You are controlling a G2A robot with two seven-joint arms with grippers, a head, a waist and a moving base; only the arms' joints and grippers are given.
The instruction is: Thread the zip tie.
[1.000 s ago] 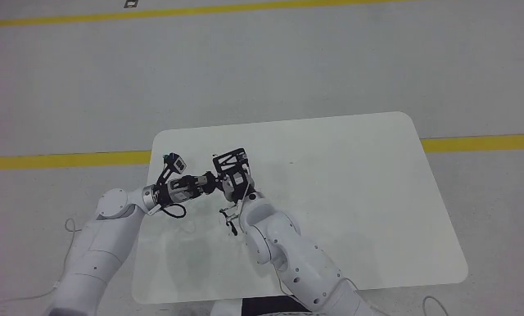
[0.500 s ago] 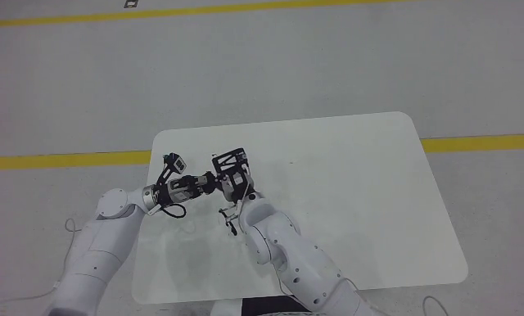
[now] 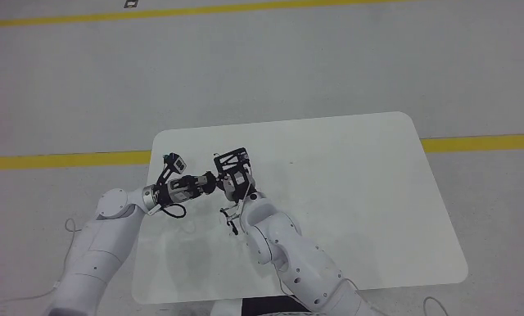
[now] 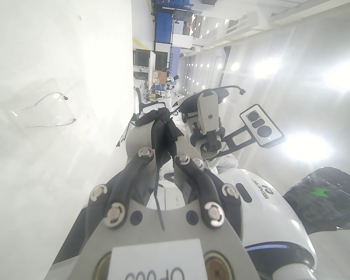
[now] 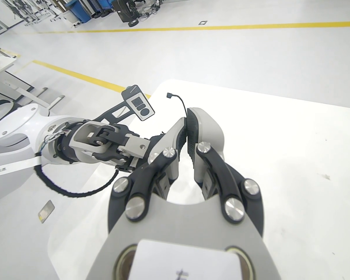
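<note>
The zip tie (image 5: 179, 100) is a thin black strip. In the right wrist view its head end (image 5: 169, 95) curls out past the tips of my right gripper (image 5: 188, 115), which is shut on the strip. In the left wrist view my left gripper (image 4: 160, 117) is shut on the zip tie (image 4: 157, 173), whose tail runs back between the fingers toward the wrist. The two grippers meet tip to tip above the table's left part, left gripper (image 3: 210, 183) beside right gripper (image 3: 229, 183). The right gripper (image 4: 207, 123) faces the left one closely.
The white table (image 3: 352, 193) has rounded corners, and open surface stretches to the right of the arms. Its left rear corner (image 3: 164, 140) lies close to the grippers. Grey floor with yellow lines (image 3: 246, 6) surrounds it.
</note>
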